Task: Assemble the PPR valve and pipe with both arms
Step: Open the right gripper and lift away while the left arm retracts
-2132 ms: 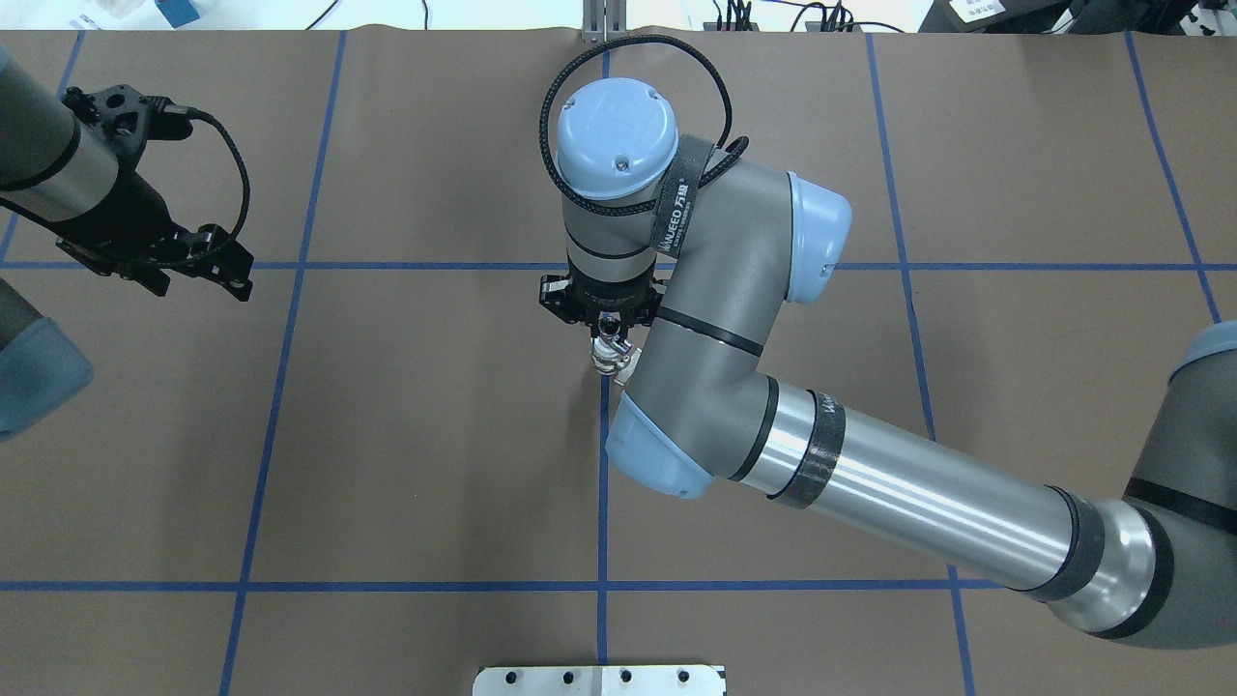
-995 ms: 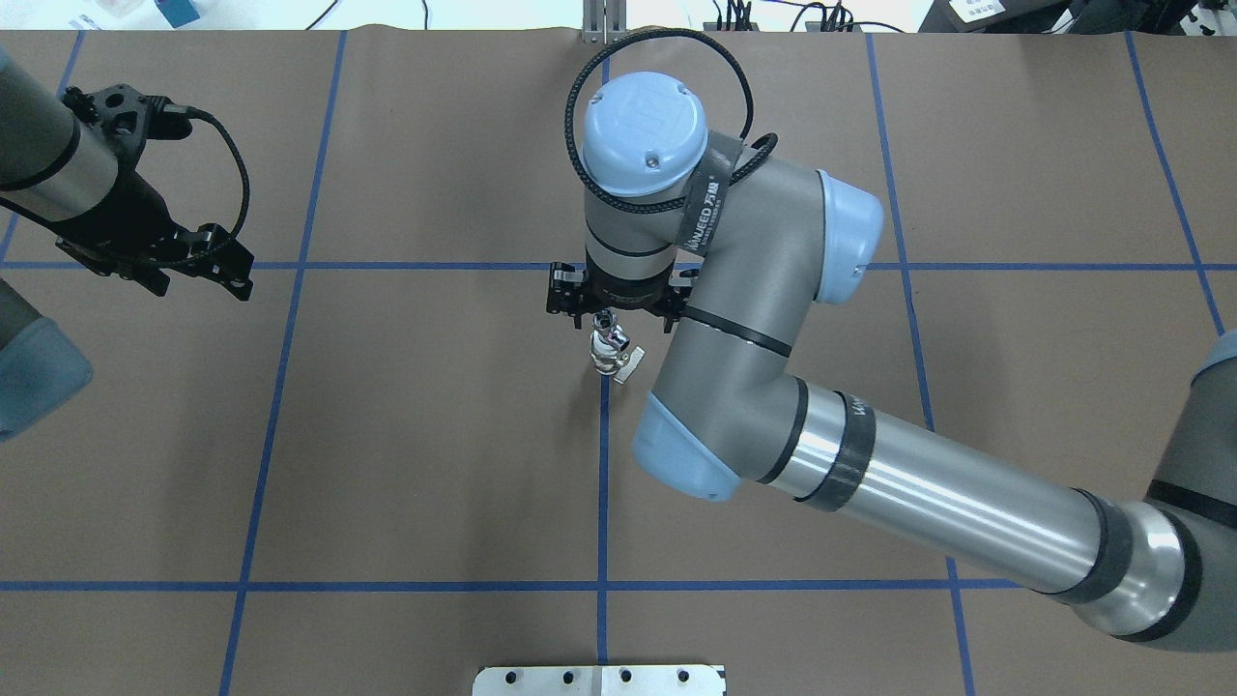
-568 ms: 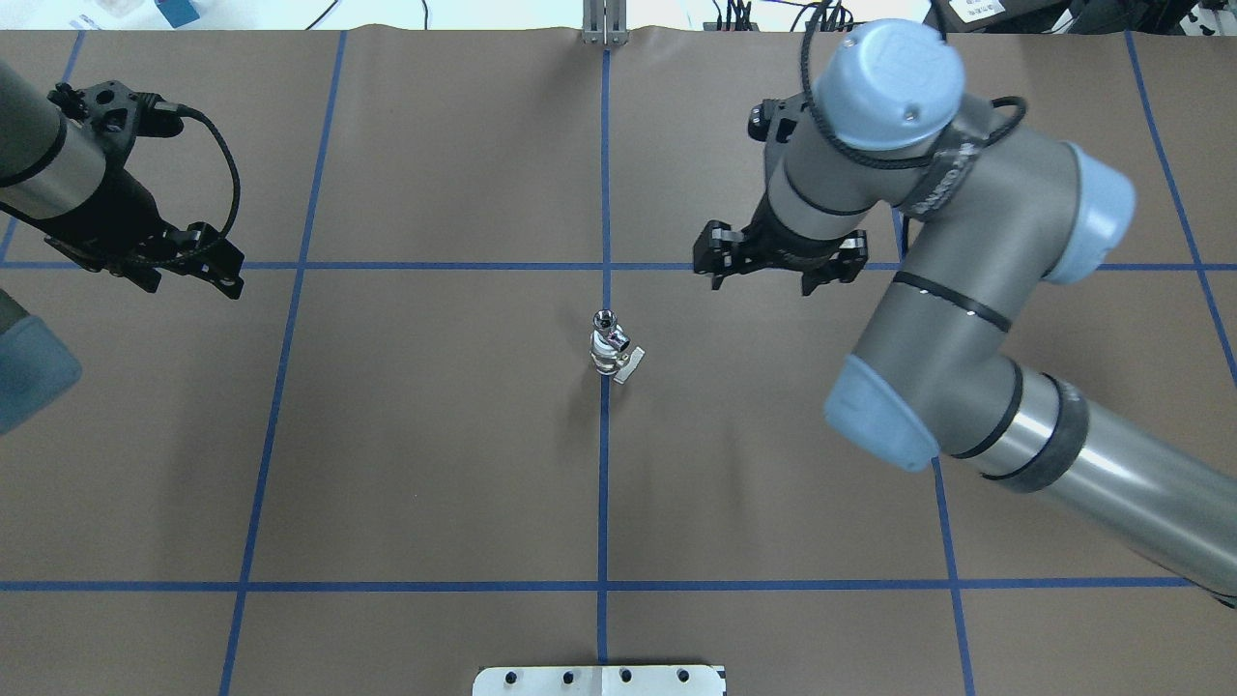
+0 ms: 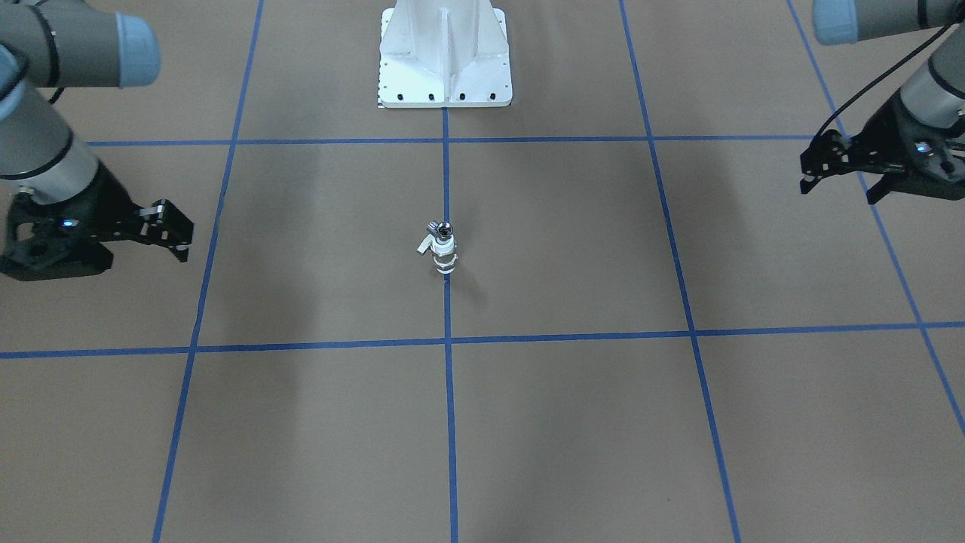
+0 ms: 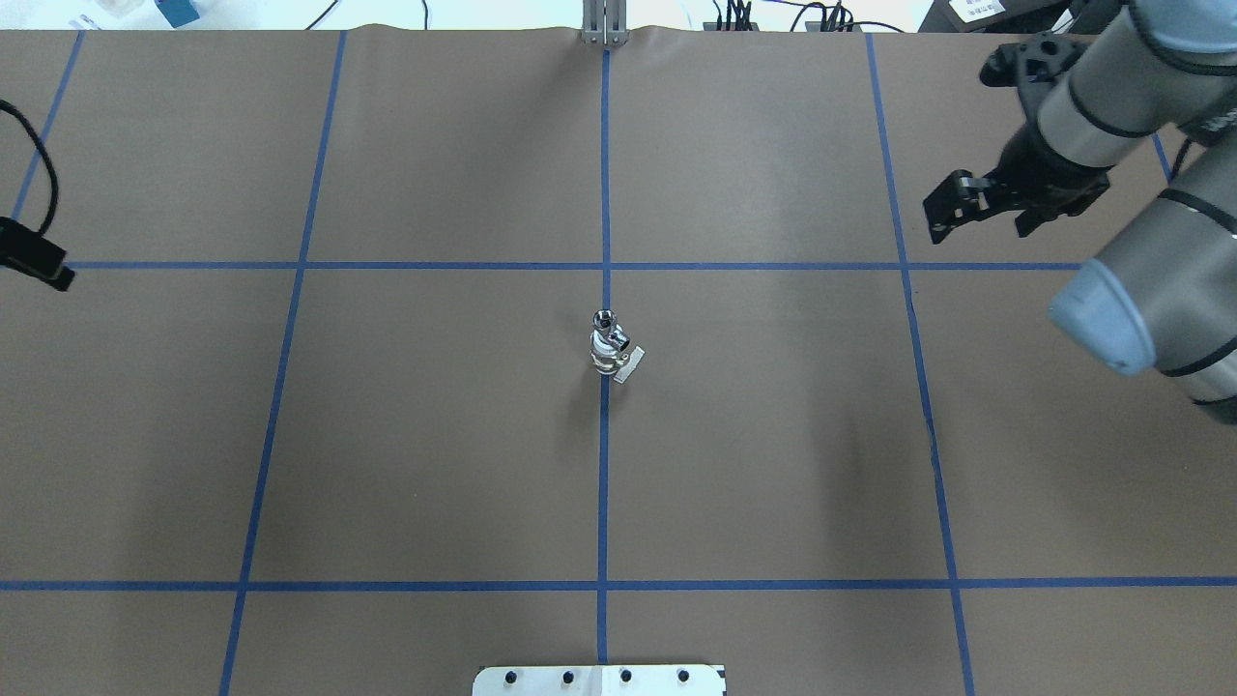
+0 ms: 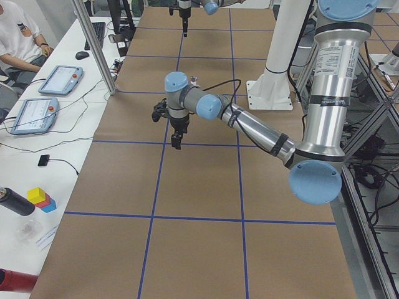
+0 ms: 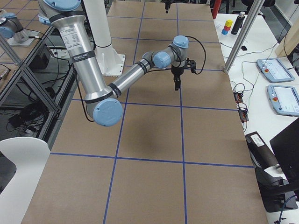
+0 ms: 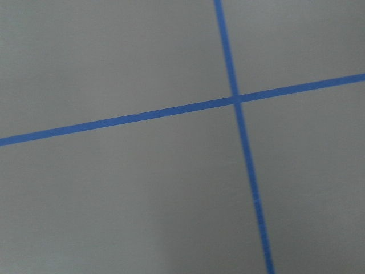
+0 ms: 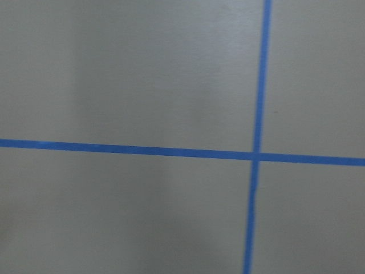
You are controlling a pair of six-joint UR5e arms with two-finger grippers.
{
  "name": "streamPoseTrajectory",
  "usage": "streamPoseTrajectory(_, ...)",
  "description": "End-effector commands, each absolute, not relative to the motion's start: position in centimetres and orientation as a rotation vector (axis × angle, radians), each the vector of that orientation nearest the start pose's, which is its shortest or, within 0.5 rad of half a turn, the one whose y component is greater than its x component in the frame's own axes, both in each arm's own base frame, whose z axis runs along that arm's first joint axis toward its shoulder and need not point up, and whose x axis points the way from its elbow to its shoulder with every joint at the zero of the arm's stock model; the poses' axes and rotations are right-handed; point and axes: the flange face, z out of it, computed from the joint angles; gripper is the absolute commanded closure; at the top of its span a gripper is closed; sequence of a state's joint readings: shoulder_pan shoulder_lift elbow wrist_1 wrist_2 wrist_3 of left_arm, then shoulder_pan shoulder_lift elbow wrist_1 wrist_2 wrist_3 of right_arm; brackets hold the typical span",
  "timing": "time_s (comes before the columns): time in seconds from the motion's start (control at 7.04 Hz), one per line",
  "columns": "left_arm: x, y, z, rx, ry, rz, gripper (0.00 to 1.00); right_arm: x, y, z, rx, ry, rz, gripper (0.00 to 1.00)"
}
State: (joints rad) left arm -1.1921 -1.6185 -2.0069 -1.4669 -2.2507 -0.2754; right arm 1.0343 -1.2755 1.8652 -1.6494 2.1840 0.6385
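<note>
Two parts are recorded upright at the middle of the bench (image 5: 435, 435), on a blue tape line (image 5: 603, 483): the PPR valve (image 5: 611, 359), with the pipe (image 5: 606, 320) seated on top (lever out sideways). The left gripper (image 4: 838, 188) and the right gripper (image 5: 978, 228) are held over opposite sides of the bench, jaws apart, both empty.

Robotics lab: blue-gridded table (image 5: 435, 435), teach pendants (image 6: 59, 80) on side bench (image 6: 19, 168).
</note>
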Motion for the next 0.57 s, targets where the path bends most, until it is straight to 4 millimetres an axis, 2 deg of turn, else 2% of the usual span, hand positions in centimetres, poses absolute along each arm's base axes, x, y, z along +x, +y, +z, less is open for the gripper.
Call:
streamPoseTrajectory(0.0, 4.0, -45.4, 50.2, 0.139, 0.707, 0.271, 0.01, -14.4, -51.3, 47.1, 0.114, -0.779, -0.087, 0.01)
streamPoseTrajectory(0.14, 2.9, -44.6, 52.0, 0.124, 0.704, 0.248, 0.01, -11.9, -50.9, 49.4, 0.124, -0.758, -0.11, 0.01)
streamPoseTrajectory(0.28, 1.1, -45.0, 54.9, 0.121, 0.731, 0.202, 0.01, -10.1, -50.8, 50.6, 0.119, -0.754, -0.09, 0.01)
streamPoseTrajectory(0.43, 0.1, -45.1, 58.2, 0.104, 0.834, 0.165, 0.01, -7.2, -51.3, 52.5, 0.109, -0.787, -0.089, 0.01)
